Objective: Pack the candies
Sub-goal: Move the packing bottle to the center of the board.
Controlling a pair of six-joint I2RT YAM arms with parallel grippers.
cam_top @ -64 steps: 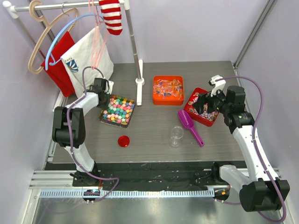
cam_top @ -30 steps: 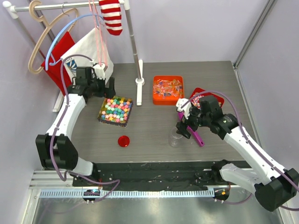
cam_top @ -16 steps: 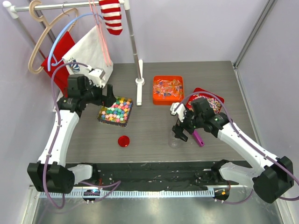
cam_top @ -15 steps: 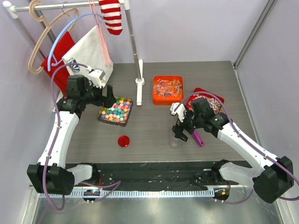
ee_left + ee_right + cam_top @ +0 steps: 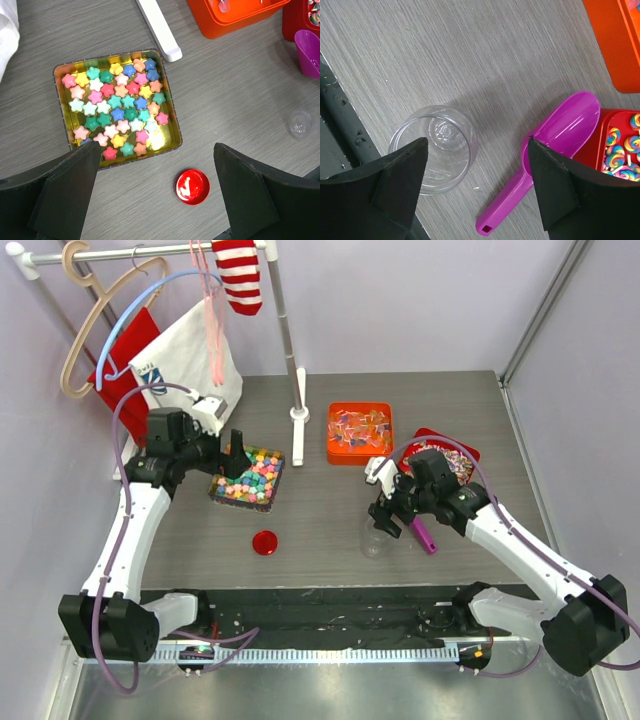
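Note:
The candies [image 5: 250, 476] [image 5: 117, 107] are pastel star-shaped sweets filling a square gold tin [image 5: 218, 492] [image 5: 60, 72] at the left middle of the table. My left gripper [image 5: 233, 462] [image 5: 157, 147] hovers open above the tin's back left part, with nothing between its fingers. A red lid [image 5: 264, 542] [image 5: 192, 186] lies in front of the tin. My right gripper [image 5: 386, 519] [image 5: 477, 141] hangs open over the gap between an empty clear jar [image 5: 377, 537] [image 5: 437, 150] and a purple scoop [image 5: 418, 530] [image 5: 555, 135]. It holds nothing.
An orange tin [image 5: 360, 432] [image 5: 235, 15] of wrapped sweets stands at the back centre, and a red tin [image 5: 455, 455] [image 5: 620, 145] of swirl sweets is to its right. The rack's white pole foot [image 5: 299, 420] [image 5: 157, 30] sits behind the gold tin. Hangers, a white bag and a red cloth hang at the back left.
My left gripper has risen from the tin's back left corner to above the tin. My right gripper has moved left and nearer, from over the red tin to between jar and scoop.

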